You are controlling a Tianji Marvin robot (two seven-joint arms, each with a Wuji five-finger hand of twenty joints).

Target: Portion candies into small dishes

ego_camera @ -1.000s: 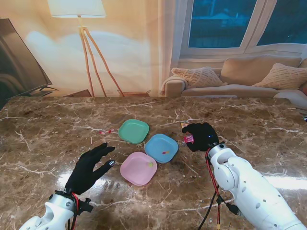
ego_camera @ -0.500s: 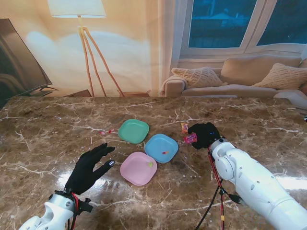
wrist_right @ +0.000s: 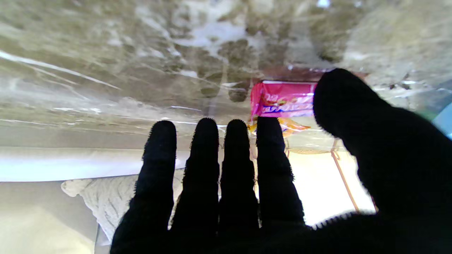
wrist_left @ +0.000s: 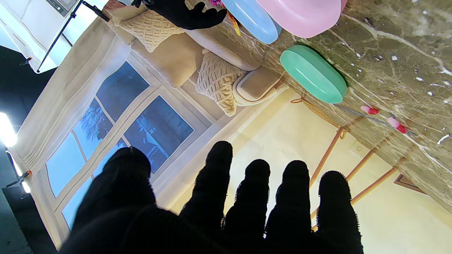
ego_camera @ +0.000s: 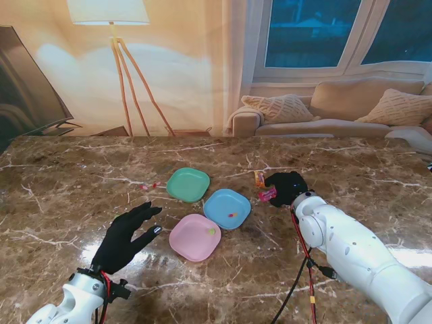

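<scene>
Three small dishes sit mid-table: green (ego_camera: 187, 184), blue (ego_camera: 227, 208) holding a small candy (ego_camera: 231, 214), and pink (ego_camera: 195, 237) holding another candy (ego_camera: 211, 231). My right hand (ego_camera: 287, 187) rests flat to the right of the blue dish, fingers straight and thumb spread, holding nothing. A pink wrapped candy (ego_camera: 267, 194) lies at its thumb side, an orange one (ego_camera: 259, 179) just beyond. In the right wrist view the pink wrapper (wrist_right: 282, 100) lies between thumb and forefinger of that hand (wrist_right: 265, 190). My left hand (ego_camera: 128, 236) is open, left of the pink dish.
Two small pink-red candies (ego_camera: 144, 185) (ego_camera: 155, 183) lie left of the green dish, also seen as candies (wrist_left: 369, 110) past the green dish (wrist_left: 314, 74) in the left wrist view. Brown marble table (ego_camera: 81, 182) runs wide on both sides. Cables hang under my right forearm.
My right hand has shifted a little farther from me, uncovering the orange candy beside the pink one. The left hand and the dishes have not moved.
</scene>
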